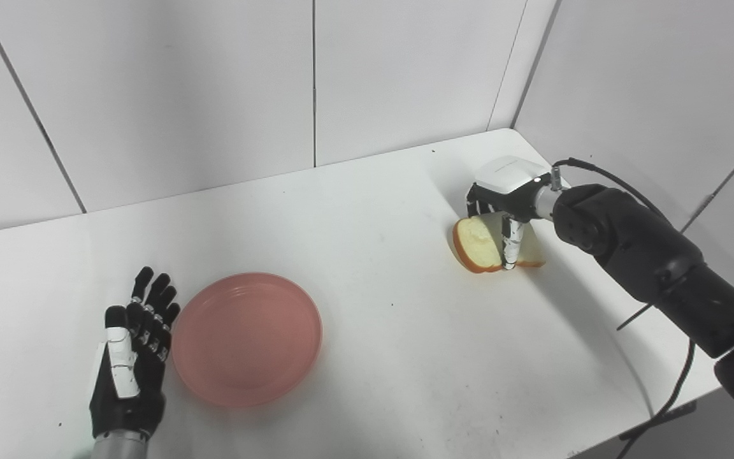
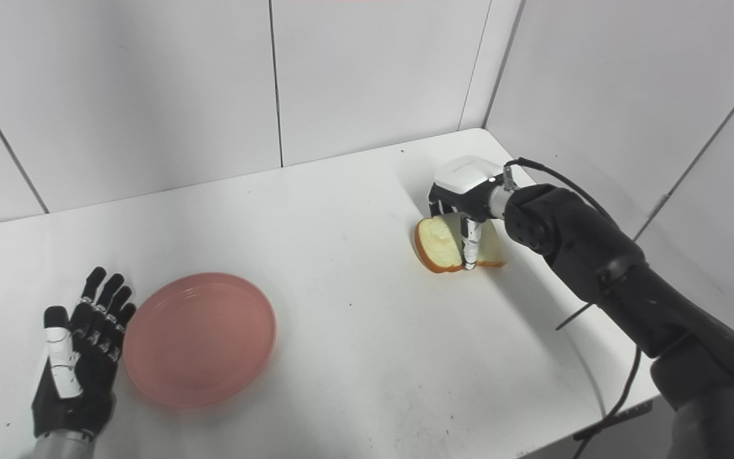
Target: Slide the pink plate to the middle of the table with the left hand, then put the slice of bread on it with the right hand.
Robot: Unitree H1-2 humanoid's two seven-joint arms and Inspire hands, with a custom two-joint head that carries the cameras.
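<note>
The pink plate [image 1: 247,338] lies flat on the white table [image 1: 367,210], left of centre. My left hand [image 1: 131,357] rests just beside its left rim, open, fingers straight and pointing away. At the far right, the slice of bread [image 1: 476,243] with its brown crust stands tilted on edge on the table. My right hand [image 1: 506,199] is shut on it from above, the thumb pressed down its near face and the fingers hidden behind it. In the right eye view the bread [image 2: 438,243] and right hand [image 2: 467,191] show the same grip.
White panel walls close the table at the back and on the right. The table's right edge [image 1: 647,395] runs under my right forearm, and a black cable [image 1: 673,395] hangs there.
</note>
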